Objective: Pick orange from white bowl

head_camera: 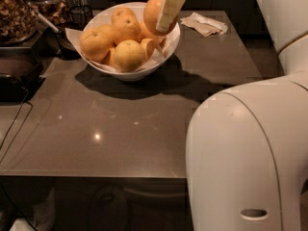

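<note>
The white bowl (pixel 144 69) stands at the back of the dark table, lined with white paper and holding several oranges and a paler yellow fruit (pixel 129 55). My gripper (pixel 166 11) hangs over the bowl's right side and is shut on the orange (pixel 152 12), a deep orange fruit held just above the pile. One cream finger (pixel 169 9) lies across the orange's front. The other finger is hidden behind the fruit.
A crumpled paper napkin (pixel 204 23) lies right of the bowl. Black containers with dark food (pixel 19 13) and a black appliance (pixel 17 76) crowd the back left, with a cable (pixel 14 124) down the left edge. My white arm (pixel 250 148) fills the right foreground.
</note>
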Motion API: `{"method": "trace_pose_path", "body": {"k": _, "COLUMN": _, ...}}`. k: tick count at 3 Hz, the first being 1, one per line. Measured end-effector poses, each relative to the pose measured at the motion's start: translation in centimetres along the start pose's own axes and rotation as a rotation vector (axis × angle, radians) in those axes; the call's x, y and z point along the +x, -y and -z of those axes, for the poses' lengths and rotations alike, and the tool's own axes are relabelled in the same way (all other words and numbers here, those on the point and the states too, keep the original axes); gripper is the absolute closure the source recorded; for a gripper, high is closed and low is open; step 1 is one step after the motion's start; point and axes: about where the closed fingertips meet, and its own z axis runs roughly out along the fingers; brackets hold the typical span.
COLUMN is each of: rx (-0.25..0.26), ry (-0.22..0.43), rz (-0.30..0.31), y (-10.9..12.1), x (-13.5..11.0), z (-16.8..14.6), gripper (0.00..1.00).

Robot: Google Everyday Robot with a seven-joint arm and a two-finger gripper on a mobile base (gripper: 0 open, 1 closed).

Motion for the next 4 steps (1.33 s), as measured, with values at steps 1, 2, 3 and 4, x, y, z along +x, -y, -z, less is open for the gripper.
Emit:
{"method": "trace_pose_path", "body": {"k": 1, "rx": 0.027, "ry": 0.04, "rz": -0.029, "y": -1.2, "x": -0.5, "z": 2.0, "gripper": 1.0}}
{"method": "trace_pose_path", "body": {"k": 2, "rx": 0.05, "ry": 0.08, "rz": -0.059, "y": -3.7, "x": -0.6, "z": 3.7, "gripper": 1.0}}
{"method": "trace_pose_path", "body": {"k": 3, "rx": 0.046, "ry": 0.112, "rz": -0.101, "y": -7.1, "x": -0.7, "z": 4.4, "gripper": 1.0}}
{"method": "trace_pose_path", "body": {"k": 4, "rx": 0.035, "ry": 0.118, "rz": -0.128, "y": -10.2, "x": -1.3, "z": 4.9, "gripper": 1.0}}
